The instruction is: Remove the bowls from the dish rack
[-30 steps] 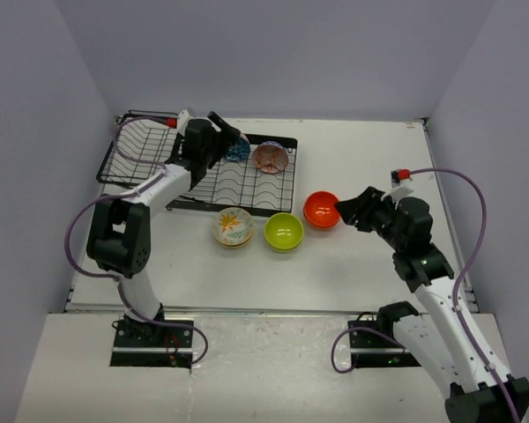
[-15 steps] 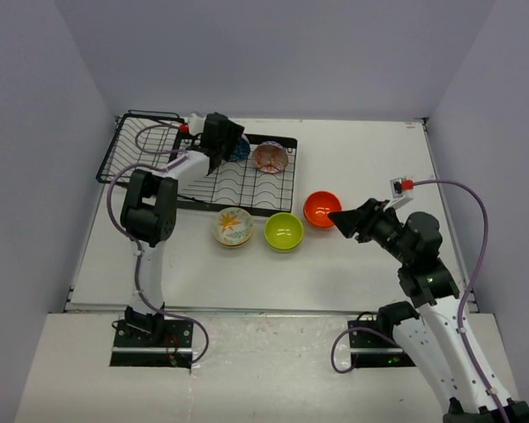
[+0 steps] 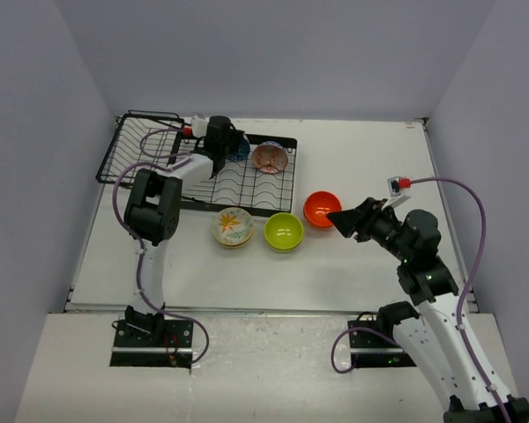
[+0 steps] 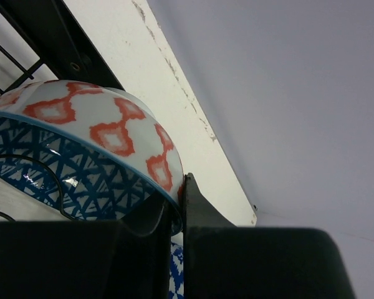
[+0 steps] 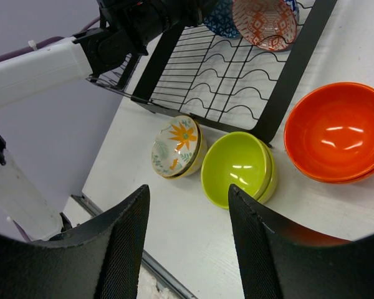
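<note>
The black wire dish rack [image 3: 247, 187] lies at the back left of the table. In it stand a blue-patterned bowl [image 3: 239, 151] and a red-patterned bowl [image 3: 270, 157]. My left gripper [image 3: 227, 144] is shut on the blue-patterned bowl [image 4: 81, 162], and its fingertips [image 4: 192, 198] pinch the rim. On the table in front of the rack sit a cream floral bowl [image 5: 176, 146], a lime green bowl [image 5: 237, 168] and an orange bowl [image 5: 333, 132]. My right gripper [image 5: 188, 190] hangs open and holds nothing, right of the orange bowl [image 3: 321, 209].
The rack's tilted basket section [image 3: 137, 148] reaches to the left wall. The rack's frame bar [image 4: 50, 37] runs close behind the held bowl. The table's back edge [image 4: 193, 118] and the grey wall lie just beyond.
My left gripper has gone from open to shut on the blue-patterned bowl's rim. My right arm has shifted slightly beside the orange bowl and now holds still.
</note>
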You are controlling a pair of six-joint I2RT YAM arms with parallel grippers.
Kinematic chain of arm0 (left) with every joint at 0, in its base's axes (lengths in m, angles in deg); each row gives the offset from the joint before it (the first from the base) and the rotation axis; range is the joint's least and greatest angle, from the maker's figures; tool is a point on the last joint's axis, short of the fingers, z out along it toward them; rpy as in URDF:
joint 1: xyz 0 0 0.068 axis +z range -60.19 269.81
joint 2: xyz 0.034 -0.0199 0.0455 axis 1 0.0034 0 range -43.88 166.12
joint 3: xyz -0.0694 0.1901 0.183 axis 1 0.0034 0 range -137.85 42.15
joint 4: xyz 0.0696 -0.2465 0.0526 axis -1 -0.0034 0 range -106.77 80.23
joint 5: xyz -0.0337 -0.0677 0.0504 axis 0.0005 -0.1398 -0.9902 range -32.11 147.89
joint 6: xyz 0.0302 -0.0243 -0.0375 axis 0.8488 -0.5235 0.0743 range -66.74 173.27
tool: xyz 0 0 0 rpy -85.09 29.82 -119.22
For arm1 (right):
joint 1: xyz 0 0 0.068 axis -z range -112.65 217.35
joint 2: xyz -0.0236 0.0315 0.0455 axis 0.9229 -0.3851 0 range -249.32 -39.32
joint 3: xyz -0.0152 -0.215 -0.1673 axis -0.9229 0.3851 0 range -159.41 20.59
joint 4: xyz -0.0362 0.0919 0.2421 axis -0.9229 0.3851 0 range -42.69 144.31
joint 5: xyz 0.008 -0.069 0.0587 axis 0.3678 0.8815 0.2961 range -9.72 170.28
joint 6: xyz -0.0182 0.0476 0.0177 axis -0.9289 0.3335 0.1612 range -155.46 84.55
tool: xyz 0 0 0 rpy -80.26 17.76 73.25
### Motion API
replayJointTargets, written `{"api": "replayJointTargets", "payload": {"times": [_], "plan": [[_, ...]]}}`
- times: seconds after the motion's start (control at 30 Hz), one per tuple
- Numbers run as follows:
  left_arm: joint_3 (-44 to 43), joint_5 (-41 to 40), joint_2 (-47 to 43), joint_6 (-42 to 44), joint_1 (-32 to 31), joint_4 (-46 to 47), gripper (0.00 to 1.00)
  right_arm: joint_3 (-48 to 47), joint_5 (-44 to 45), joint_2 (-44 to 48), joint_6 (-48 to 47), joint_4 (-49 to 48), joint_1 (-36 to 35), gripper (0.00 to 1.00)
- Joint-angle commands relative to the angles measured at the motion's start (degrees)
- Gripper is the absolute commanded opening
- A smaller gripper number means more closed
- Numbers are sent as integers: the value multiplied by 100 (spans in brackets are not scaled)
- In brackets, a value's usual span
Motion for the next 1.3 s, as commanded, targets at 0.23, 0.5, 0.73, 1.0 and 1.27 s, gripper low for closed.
{"api": "replayJointTargets", "payload": {"times": [0.23,0.5,0.73,1.0,1.27], "plan": [[345,-243,-88,-357,70,878,0,-186,2,39,-304,-152,13,55],[337,-304,-17,-568,79,1432,0,-169,28,-40,-409,-160,13,54],[1075,-252,-440,-568,61,2890,0,-204,-16,-58,-453,-151,22,54],[1470,135,-176,-568,61,4929,0,-239,-68,-76,-559,-55,14,54],[1673,162,-254,-60,-9,5660,0,-265,-112,-93,-611,-46,13,54]]}}
